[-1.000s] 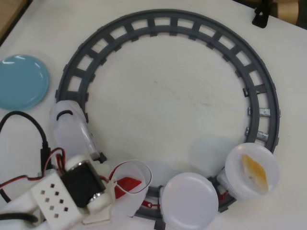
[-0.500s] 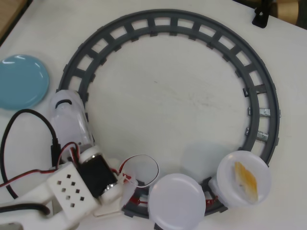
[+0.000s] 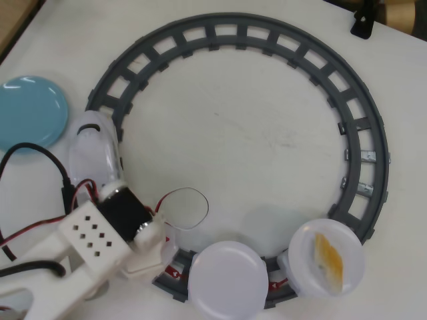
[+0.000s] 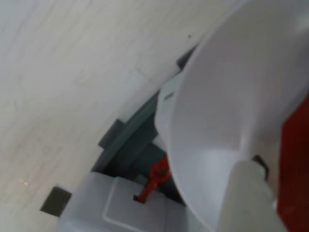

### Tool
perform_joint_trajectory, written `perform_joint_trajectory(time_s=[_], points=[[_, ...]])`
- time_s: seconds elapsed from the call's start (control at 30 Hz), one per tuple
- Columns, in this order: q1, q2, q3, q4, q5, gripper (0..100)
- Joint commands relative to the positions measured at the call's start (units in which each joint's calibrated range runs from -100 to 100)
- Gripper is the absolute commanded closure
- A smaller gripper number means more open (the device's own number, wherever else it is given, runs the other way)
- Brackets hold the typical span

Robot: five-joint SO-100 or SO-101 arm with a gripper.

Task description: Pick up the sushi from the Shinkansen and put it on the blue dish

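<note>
In the overhead view the white Shinkansen [image 3: 93, 150] sits on the left of the grey ring track [image 3: 360, 127], nose pointing up. The yellow-orange sushi [image 3: 328, 261] lies on the rear car's white plate [image 3: 303, 267] at the bottom right. The middle car's plate [image 3: 227, 280] is bare. My gripper [image 3: 155, 248] hangs over the first car and hides its plate. The wrist view shows that white plate [image 4: 227, 111] close up, a red piece [image 4: 295, 164] at its right edge and one pale finger [image 4: 251, 198] over it. The blue dish [image 3: 30, 112] lies at the far left.
Black and red cables [image 3: 40, 167] trail from the arm across the lower left of the table, and a thin red wire loops beside the first car [image 3: 193, 203]. A black bracket [image 3: 363, 20] stands at the top right corner.
The train has run clockwise along the track: its nose moved up and the plates slid left. The arm shifted up and now covers the first plate and its red piece.
</note>
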Motion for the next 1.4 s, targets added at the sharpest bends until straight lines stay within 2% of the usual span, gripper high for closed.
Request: perform_joint_trajectory(time_s=[0.0,0.13,0.77,1.17,1.37], points=[[-1.0,-0.3,-2.3,0.0,-0.8,77],[-1.2,-0.5,-2.2,0.1,-0.9,83],[-1.5,-1.1,-2.4,0.6,-2.9,84],[-13.4,-1.1,-1.0,0.1,-8.4,83],[-15.1,-0.9,-0.6,0.1,-9.2,83]])
